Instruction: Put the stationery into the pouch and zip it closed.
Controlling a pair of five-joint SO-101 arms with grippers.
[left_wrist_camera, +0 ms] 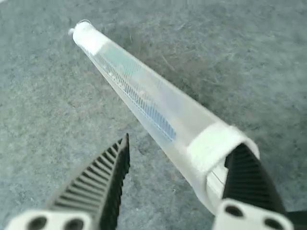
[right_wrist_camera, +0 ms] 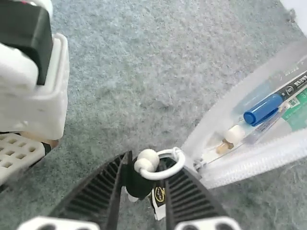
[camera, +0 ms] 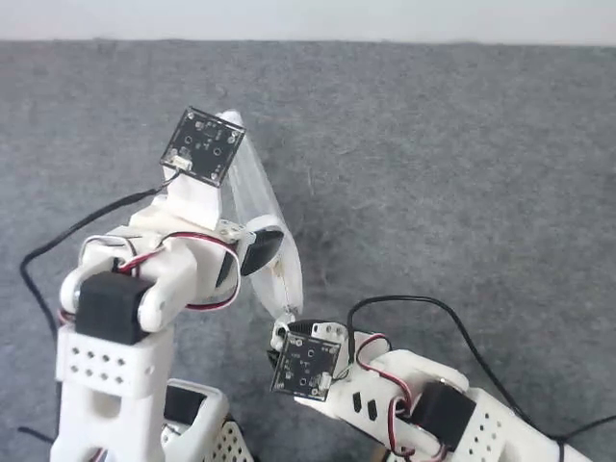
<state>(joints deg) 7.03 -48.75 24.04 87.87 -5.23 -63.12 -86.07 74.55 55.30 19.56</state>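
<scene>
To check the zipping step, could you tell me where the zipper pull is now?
The zipper pull is pinched in the right gripper, seen in the right wrist view, at the pouch end nearest the left gripper.

Wide carpet (camera: 462, 173) beyond the pouch (camera: 255, 192)

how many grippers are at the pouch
2. The left gripper is open at one end of the pouch, one finger touching it; the right gripper pinches the zip pull.

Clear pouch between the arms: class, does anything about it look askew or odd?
The clear plastic zip pouch is tipped on edge, not flat on the grey carpet. One end leans on a finger of the open left gripper; the right gripper pinches its white ring pull.
</scene>
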